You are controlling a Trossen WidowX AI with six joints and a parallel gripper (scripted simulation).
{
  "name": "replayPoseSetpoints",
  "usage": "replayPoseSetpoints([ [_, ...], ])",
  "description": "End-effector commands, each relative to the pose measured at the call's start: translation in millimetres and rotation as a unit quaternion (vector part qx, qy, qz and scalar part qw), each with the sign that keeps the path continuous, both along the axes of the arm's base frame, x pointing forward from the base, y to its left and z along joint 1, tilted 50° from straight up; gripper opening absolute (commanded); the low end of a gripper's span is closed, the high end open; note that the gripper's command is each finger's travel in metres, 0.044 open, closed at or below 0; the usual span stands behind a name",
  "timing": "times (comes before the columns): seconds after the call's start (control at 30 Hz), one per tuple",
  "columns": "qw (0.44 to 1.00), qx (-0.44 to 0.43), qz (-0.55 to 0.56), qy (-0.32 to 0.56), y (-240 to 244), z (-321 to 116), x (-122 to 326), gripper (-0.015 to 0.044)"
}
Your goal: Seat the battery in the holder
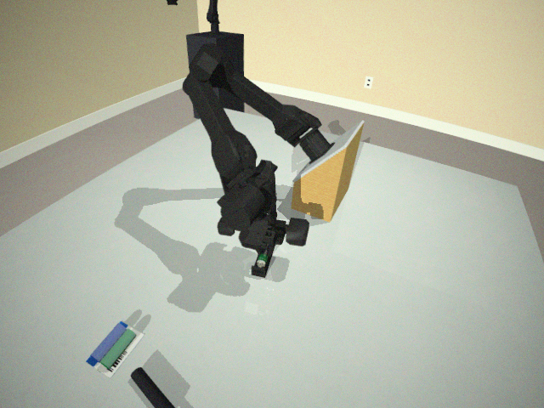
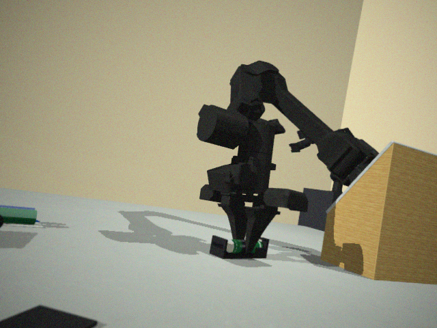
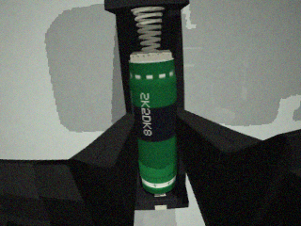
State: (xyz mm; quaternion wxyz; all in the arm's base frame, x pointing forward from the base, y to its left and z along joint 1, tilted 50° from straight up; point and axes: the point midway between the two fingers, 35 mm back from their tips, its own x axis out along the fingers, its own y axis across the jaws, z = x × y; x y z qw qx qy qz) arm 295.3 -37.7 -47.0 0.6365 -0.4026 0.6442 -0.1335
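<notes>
The black holder stands on the pale surface. The green battery lies lengthwise in it, slightly askew to its walls in the wrist view. The battery's pale flat end meets the coil spring. Its other end, with a white band, is by the opposite end wall; whether it is under the lip I cannot tell. My gripper is shut on the battery, one finger on each side of its middle. The battery's underside is hidden.
A wooden wedge block stands beside the arm and carries its base. A card with a blue and a green cylinder lies front left in the top view. A black rod is near it. A dark box stands behind.
</notes>
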Motion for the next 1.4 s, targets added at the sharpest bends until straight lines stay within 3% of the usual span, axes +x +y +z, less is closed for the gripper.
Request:
replayPoseSetpoints([
  [0.0,1.000,0.000,0.001,0.002,-0.6,0.2,-0.8,0.0113],
  [0.07,1.000,0.000,0.001,0.002,-0.6,0.2,-0.8,0.0163],
  [0.57,1.000,0.000,0.000,0.000,11.2,9.8,-2.1,0.0163],
  [0.93,1.000,0.002,0.000,0.000,67.9,53.2,-15.2,0.0440],
  [1.37,1.000,0.002,0.000,0.000,68.7,52.9,-15.7,0.0440],
])
